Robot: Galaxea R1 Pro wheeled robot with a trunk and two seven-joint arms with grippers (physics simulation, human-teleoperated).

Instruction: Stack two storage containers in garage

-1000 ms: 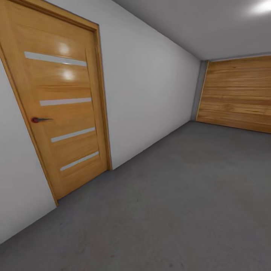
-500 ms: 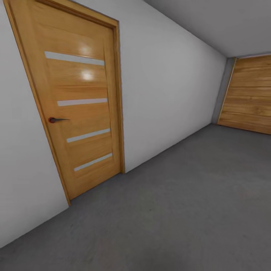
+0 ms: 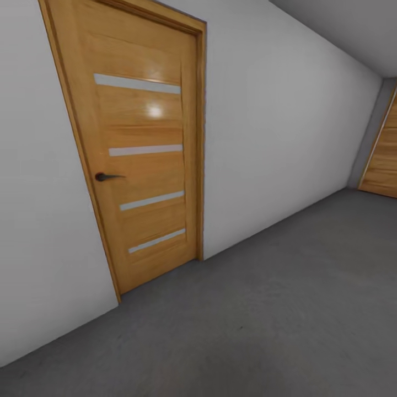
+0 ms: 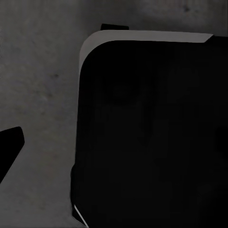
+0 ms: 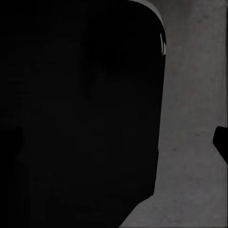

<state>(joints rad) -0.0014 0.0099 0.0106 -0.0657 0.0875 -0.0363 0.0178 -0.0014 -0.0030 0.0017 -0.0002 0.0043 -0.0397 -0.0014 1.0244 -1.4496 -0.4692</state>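
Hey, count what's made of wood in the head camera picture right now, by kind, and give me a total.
Wooden door with pale stripes: 1
Wood-plank garage door panel at the far end: 1
Total: 2

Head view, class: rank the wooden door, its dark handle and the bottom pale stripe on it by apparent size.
1. Wooden door, by far the largest.
2. Bottom pale stripe.
3. Dark handle, smallest, clearly shorter than the stripe.

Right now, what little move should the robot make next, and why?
Probably turn a little more toward the wooden door. It stands shut in the pale wall, the grey concrete floor looks like garage ground, and no orange boxes are in sight, so it likely has to go fetch them.
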